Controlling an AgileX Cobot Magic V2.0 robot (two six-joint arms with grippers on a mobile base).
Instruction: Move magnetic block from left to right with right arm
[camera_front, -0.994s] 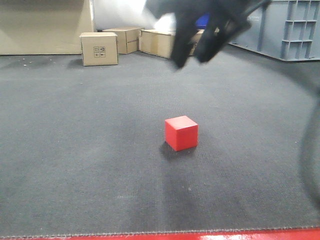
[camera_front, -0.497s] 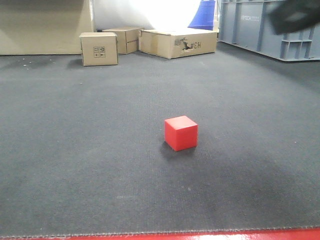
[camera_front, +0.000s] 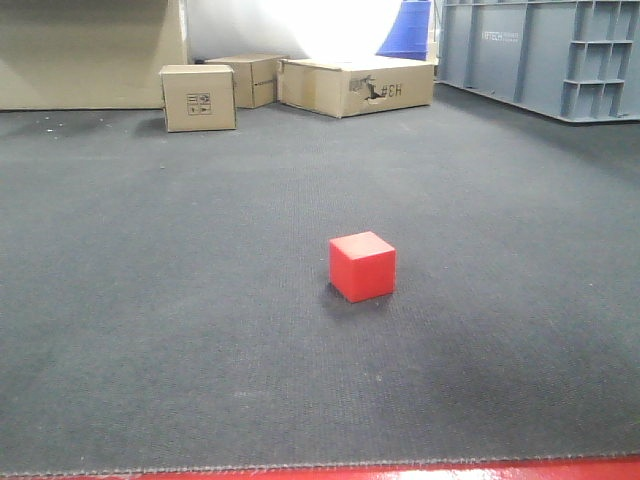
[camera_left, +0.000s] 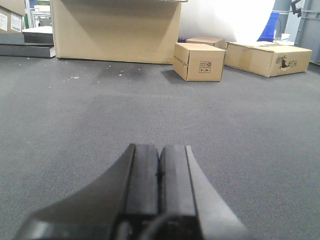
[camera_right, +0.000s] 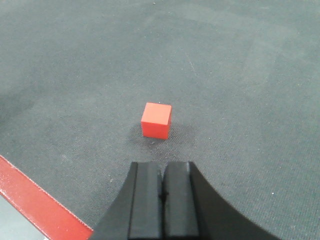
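Magnetic block (camera_front: 362, 265) rests alone on carpet (camera_front: 150, 250).

The left gripper (camera_left: 159, 165) and the right gripper (camera_right: 161, 181) are both showing matte black bodies, each flaring wide towards the camera and narrowing into two flat, rectangular jaws divided by a thin dark seam.
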